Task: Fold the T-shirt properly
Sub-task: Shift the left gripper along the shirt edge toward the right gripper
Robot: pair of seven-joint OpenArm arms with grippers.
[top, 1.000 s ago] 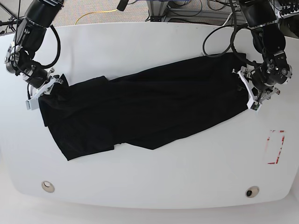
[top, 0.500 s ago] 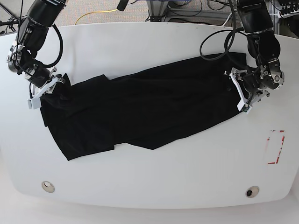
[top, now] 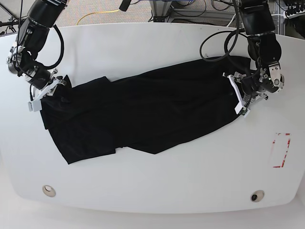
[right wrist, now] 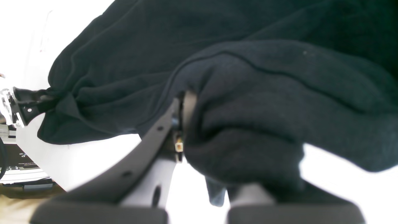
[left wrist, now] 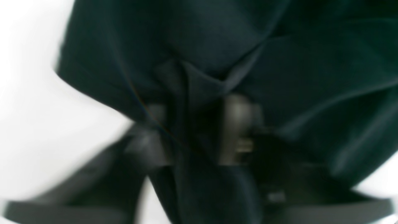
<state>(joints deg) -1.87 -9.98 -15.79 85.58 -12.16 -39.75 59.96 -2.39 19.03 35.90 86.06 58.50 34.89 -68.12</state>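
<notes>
The black T-shirt [top: 143, 109] lies stretched slantwise across the white table [top: 190, 181], from the left down-slope to the upper right. My right gripper [top: 44, 91] is shut on its left end; the right wrist view shows cloth [right wrist: 248, 93] bunched over the gripper [right wrist: 186, 124]. My left gripper [top: 237, 98] sits on the shirt's right edge. In the blurred left wrist view, folds of the shirt [left wrist: 279, 62] run together between the fingers of the gripper [left wrist: 199, 133], not yet pinched there. The far left gripper [right wrist: 21, 105] also shows with cloth drawn to it.
A red-outlined rectangle [top: 281, 150] is marked near the table's right edge. Two round fittings [top: 48, 190] [top: 257, 195] sit near the front edge. Cables [top: 95, 16] lie beyond the far edge.
My left gripper has slid leftward onto the shirt's right edge and its jaws are closing on the cloth. The right gripper has stayed almost in place, still holding.
</notes>
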